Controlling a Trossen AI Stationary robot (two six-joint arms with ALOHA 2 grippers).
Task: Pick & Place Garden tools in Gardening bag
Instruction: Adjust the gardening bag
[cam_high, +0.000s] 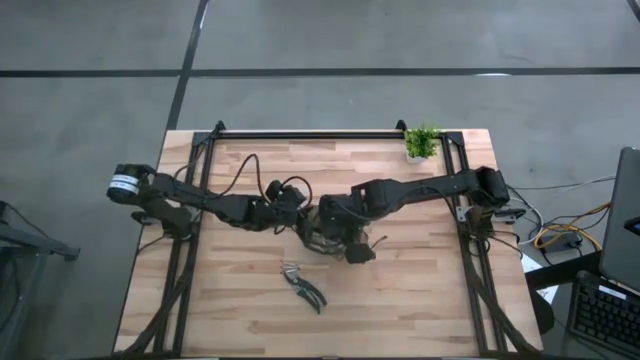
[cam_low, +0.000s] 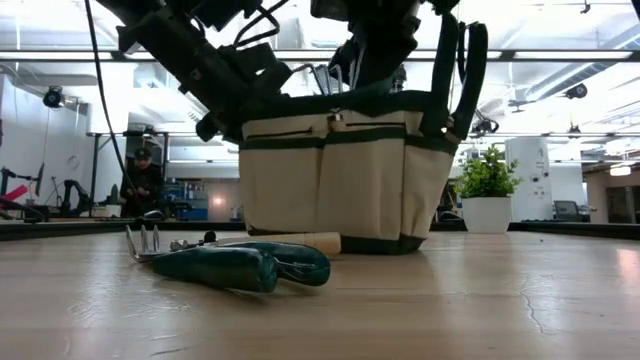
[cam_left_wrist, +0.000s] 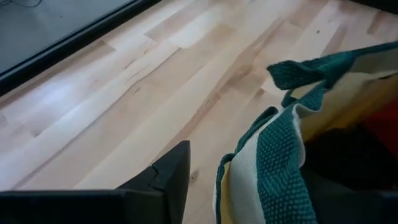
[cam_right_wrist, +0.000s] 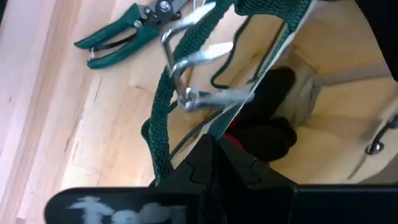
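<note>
High view showed me both arms meeting at mid-desk (cam_high: 240, 320) over the bag (cam_high: 330, 235). I had the left end effector (cam_high: 297, 212) at the bag's left rim, and the right end effector (cam_high: 352, 240) over the bag's opening.

From the left wrist I saw one dark finger (cam_left_wrist: 171, 177) outside the bag's green-trimmed rim (cam_left_wrist: 273, 168), with that rim lying beside it; whether it was pinching the fabric, I could not tell. The right end effector (cam_right_wrist: 217, 162) was fully closed, sitting at a green strap (cam_right_wrist: 165, 118), with metal tool tips (cam_right_wrist: 205, 74) and something black and red (cam_right_wrist: 267, 124) inside the bag; I could not tell if it gripped anything.

One pair of teal shears (cam_high: 303, 285) lay on the desk in front of the bag, apart from it. At desk height, a small fork (cam_low: 150, 243) with a wooden handle lay just behind the shears (cam_low: 245, 265). A potted plant (cam_high: 421, 143) stood at the far right corner.
</note>
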